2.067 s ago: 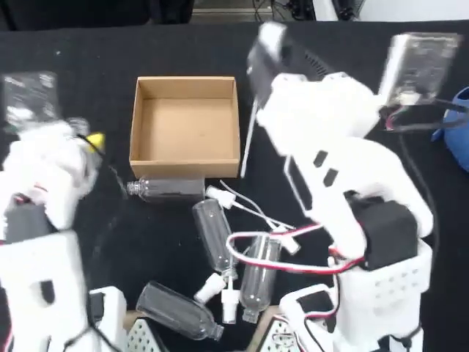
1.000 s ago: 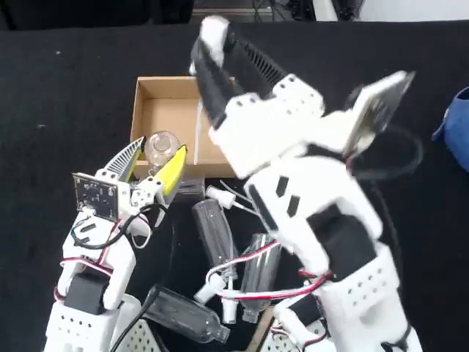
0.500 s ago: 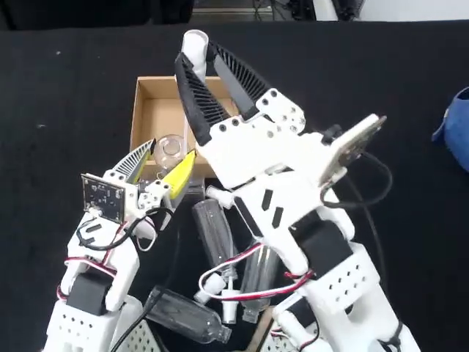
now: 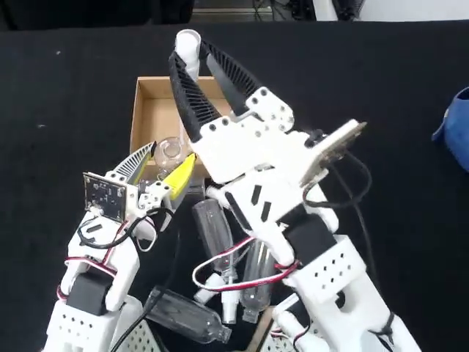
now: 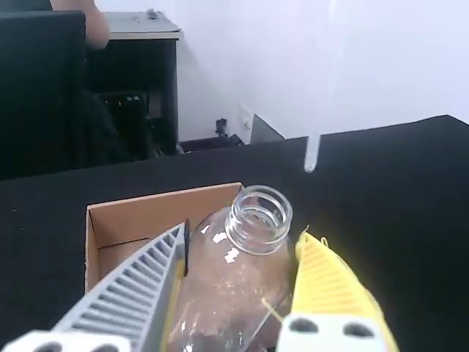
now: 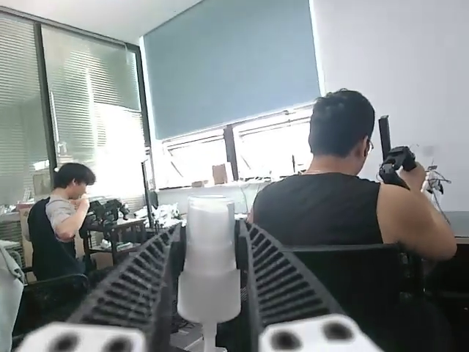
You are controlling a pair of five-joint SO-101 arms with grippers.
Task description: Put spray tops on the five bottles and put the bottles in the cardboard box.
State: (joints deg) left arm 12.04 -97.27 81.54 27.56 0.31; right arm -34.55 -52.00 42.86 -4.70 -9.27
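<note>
High view: left gripper (image 4: 167,152) clamps an upright open bottle (image 4: 171,149) at the near edge of the cardboard box (image 4: 136,117); right gripper (image 4: 192,53) pinches a white spray top (image 4: 187,38) over its far edge.

Soft, even light falls from above on the matte black counter (image 4: 410,220), which swallows it and shows hardly any shadow. The white plastic arm shells (image 4: 249,147) come out very bright against it, almost bleached. The brown cardboard box (image 4: 150,110) is evenly lit inside. Small glints sit on the clear plastic bottle (image 5: 245,264) in the left claw (image 5: 242,235), brightest at its rim. Behind the white spray top (image 6: 209,271) in the right claw (image 6: 210,226), daylight glares through tall windows (image 6: 278,154), leaving the black ribbed fingers (image 6: 139,279) dark
</note>
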